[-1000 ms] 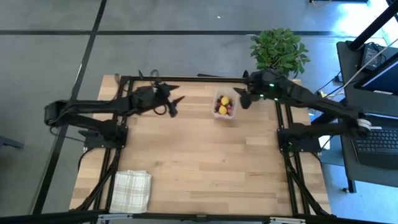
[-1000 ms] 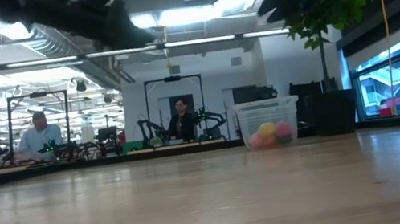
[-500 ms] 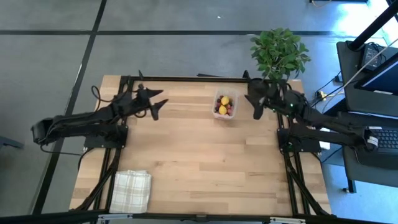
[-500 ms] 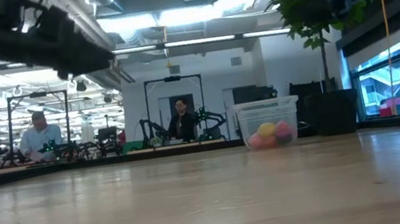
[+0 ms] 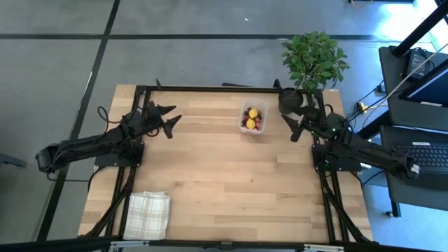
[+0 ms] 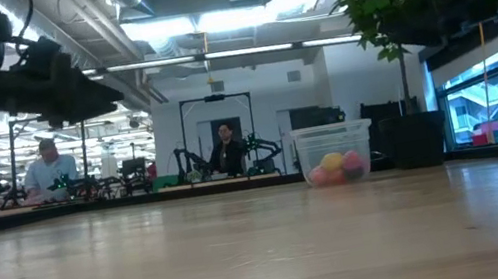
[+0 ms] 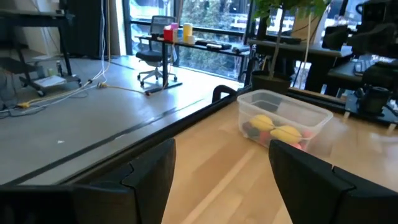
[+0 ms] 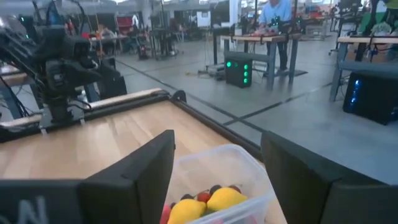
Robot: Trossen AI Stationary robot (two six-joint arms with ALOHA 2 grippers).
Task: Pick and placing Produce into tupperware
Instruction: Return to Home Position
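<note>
High view: one clear, round-cornered plastic tupperware (image 5: 253, 118) sits near the wooden table's (image 5: 224, 175) far edge, holding two smooth yellow lemons (image 5: 252, 114) among small red and dark berries (image 5: 257, 123). The left gripper (image 5: 172, 120) and the right gripper (image 5: 291, 127) flank it, each well apart from it, both with fingers spread and empty.

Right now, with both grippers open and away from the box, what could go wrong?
1. The right gripper hangs close beside the black plant pot; a sideways swing might knock it.
2. The tupperware stands near the far edge of the table, with lemons lying on the berries; a bump could spill it or push it off. The left gripper is farther off, so it looks less risky.
</note>
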